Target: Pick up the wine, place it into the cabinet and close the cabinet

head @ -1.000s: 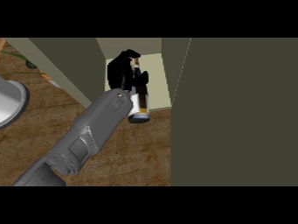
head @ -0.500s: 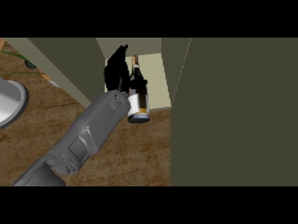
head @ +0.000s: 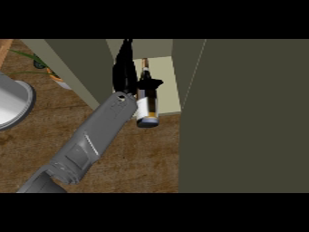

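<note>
The left hand (head: 124, 63) is inside the opening of the cabinet (head: 76, 63), at the opening's left side, with its grey forearm running down and away from the cabinet across the brown worktop (head: 137, 158). The fingers (head: 125, 50) are extended straight into the cabinet and are not curled round anything. The wine (head: 147, 102) is in the cabinet opening, touching the hand on its right, neck pointing into the pale interior and white-labelled base at the cabinet's front edge. A dark bulge at the bottle's shoulder may be the thumb; this cannot be confirmed. The cabinet door (head: 250, 113) is open to the right of the opening. A grey round vessel (head: 3, 99) and a potted plant (head: 50, 72) are left of the cabinet.
</note>
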You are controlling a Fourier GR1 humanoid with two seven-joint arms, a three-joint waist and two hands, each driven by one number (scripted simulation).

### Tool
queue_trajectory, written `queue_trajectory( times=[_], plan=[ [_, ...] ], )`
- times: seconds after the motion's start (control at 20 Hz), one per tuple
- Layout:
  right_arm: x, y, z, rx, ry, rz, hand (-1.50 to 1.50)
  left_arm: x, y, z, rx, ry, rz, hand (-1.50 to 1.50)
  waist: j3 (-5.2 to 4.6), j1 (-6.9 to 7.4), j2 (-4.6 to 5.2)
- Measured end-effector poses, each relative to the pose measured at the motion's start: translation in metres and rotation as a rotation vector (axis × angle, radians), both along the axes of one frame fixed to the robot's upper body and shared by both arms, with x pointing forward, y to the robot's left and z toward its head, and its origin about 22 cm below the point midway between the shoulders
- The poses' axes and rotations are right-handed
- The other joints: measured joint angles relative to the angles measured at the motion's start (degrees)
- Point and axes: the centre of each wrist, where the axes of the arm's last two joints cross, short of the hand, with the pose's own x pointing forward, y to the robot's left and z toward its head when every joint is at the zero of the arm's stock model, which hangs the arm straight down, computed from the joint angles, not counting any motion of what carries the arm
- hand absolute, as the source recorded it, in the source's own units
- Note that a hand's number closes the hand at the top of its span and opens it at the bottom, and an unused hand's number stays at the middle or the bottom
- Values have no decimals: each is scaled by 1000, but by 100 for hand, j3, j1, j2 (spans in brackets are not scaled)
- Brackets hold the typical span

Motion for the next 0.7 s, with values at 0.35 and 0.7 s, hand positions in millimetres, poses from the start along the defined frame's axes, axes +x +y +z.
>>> queue_trajectory(
  times=[0.35, 0.7],
  plan=[
    [-3, 1, -1, 5, 13, 4, -150, -4, 0, 2, -122, -100, -19, -150, 2, 71, -44],
    [-5, 7, -2, 33, 39, -1, -150, -8, -1, 9, -279, -185, -32, -150, 5, 218, -97]
  ],
)
